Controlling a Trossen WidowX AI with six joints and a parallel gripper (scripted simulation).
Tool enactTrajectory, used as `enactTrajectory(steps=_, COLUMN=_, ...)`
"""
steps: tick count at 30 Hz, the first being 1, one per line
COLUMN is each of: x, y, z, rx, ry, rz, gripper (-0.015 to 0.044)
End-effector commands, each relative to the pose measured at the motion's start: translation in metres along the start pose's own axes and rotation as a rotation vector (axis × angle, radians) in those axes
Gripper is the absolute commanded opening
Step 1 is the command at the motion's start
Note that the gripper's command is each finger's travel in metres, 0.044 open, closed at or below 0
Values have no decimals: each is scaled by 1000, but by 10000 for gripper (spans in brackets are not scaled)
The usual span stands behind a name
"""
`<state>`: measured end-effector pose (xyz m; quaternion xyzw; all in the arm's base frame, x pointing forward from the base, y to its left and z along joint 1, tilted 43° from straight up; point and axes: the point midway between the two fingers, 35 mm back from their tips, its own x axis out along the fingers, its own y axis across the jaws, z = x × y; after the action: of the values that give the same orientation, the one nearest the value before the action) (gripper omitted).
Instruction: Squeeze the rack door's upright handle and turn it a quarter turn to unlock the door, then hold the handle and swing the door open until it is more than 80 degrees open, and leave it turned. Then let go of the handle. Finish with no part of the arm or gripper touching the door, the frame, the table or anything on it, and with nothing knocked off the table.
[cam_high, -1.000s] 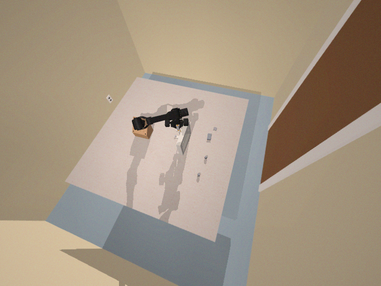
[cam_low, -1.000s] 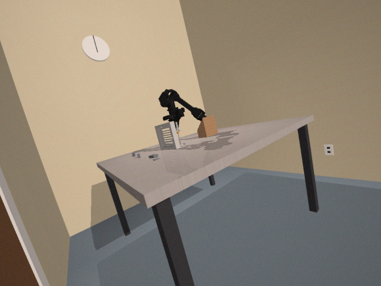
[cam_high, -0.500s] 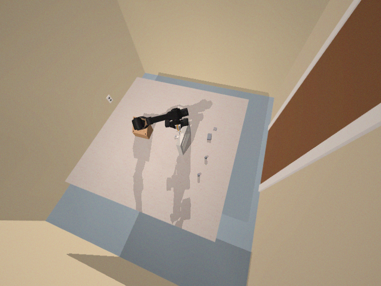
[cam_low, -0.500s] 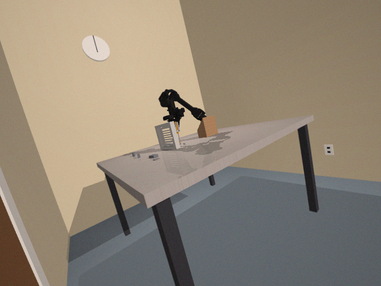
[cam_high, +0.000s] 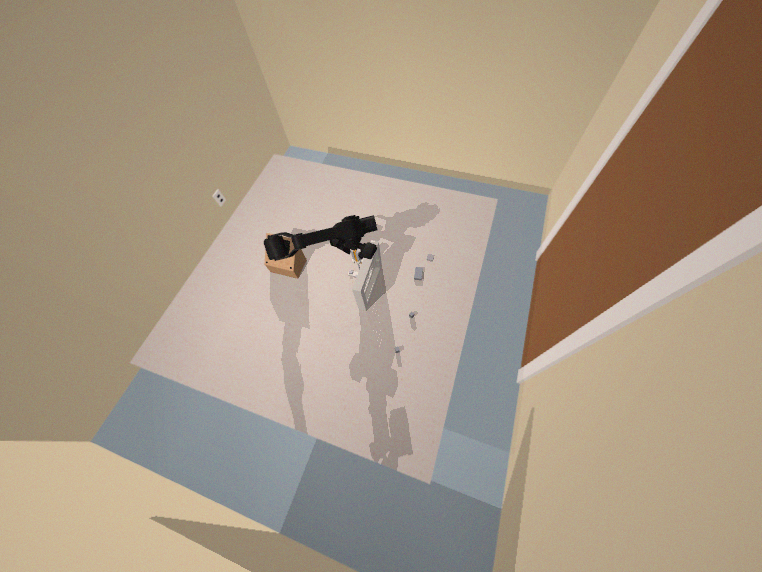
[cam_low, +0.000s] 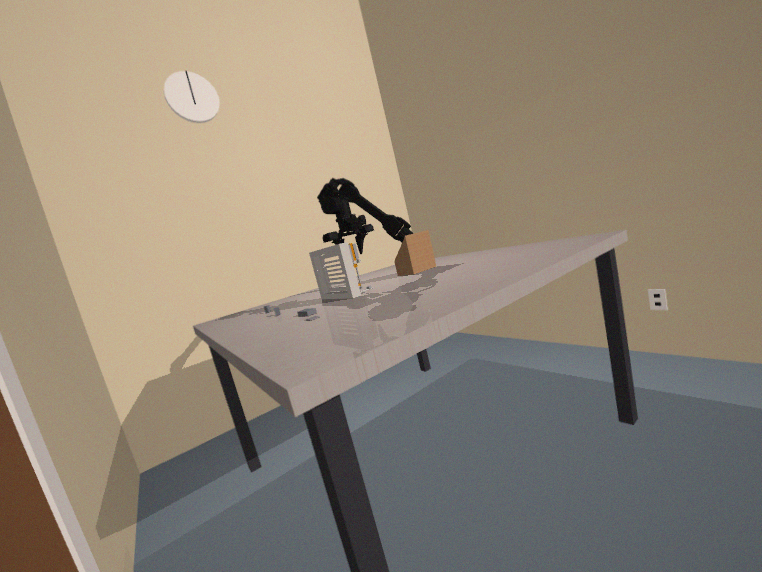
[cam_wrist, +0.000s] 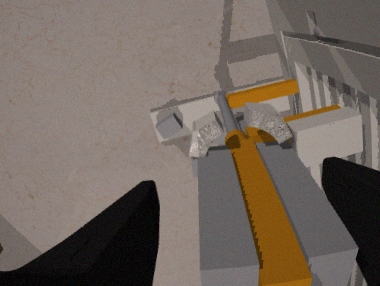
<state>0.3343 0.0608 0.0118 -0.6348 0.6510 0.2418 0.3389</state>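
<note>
Plain beige walls enclose the room, and one carries a round white clock (cam_low: 191, 96) with a dark hand. A white double-socket outlet (cam_high: 219, 197) (cam_low: 657, 299) sits on another wall; the exterior view has it at the right. At the right of the top view, a brown panel (cam_high: 664, 166) stands in white trim (cam_high: 627, 132). The floor (cam_high: 375, 511) (cam_low: 492, 467) is blue-grey, with paler patches of light and broad shadows. A pale, pinkish table (cam_high: 246, 344) (cam_low: 504, 277) stands on dark square legs.
</note>
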Motion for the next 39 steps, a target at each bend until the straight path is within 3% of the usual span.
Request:
enactTrajectory(steps=1, x=1, y=-2, z=-2, rx=232, ry=4, rz=-6, gripper=282)
enactTrajectory(steps=39, x=1, y=-2, z=-2, rx=2115, ry=-3, rz=-8, gripper=282)
